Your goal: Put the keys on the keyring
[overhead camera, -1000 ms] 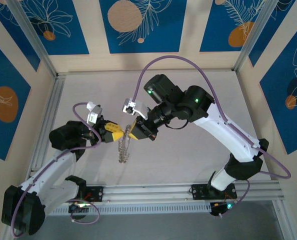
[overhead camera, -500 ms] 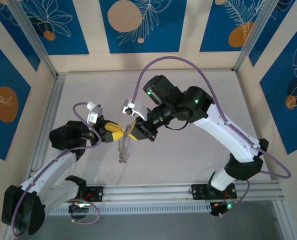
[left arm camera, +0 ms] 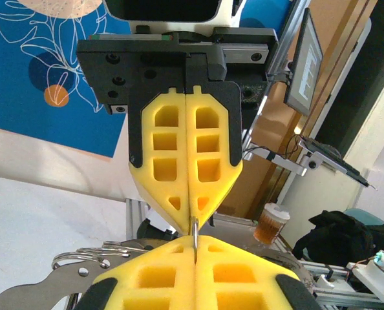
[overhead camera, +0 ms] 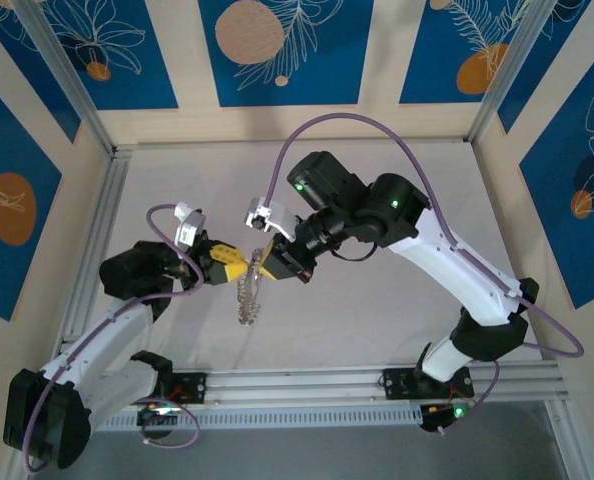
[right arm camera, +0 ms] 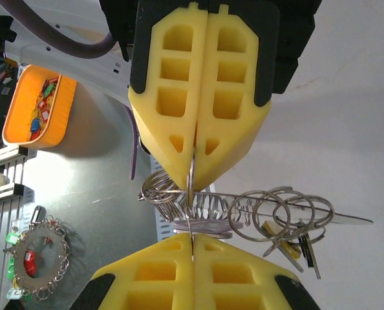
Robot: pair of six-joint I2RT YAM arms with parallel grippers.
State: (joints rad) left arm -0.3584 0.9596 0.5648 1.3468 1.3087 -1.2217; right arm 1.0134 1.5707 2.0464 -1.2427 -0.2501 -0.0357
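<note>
Yellow foam tips nose to nose: left end effector point(overhead camera: 237, 270) and right end effector point(overhead camera: 266, 264) are both clamped tight on one thin wire of the keyring point(overhead camera: 246, 298), lifted off the tabletop point(overhead camera: 377, 300). The rest of it dangles toward 6 o'clock. Keys point(right arm camera: 300, 243) hang at 4 o'clock of the pinch in the right wrist view. My read: the two-point grip steadies the wire so a gap can be pried for threading.

Table point(overhead camera: 377, 300): pale whitish-grey matte top, walled on three sides.
Near edge: silver slotted rail point(overhead camera: 307, 385), both arm bases bolted to it.
Over the middle: keyring point(overhead camera: 247, 300) dangling; no contact with top.
</note>
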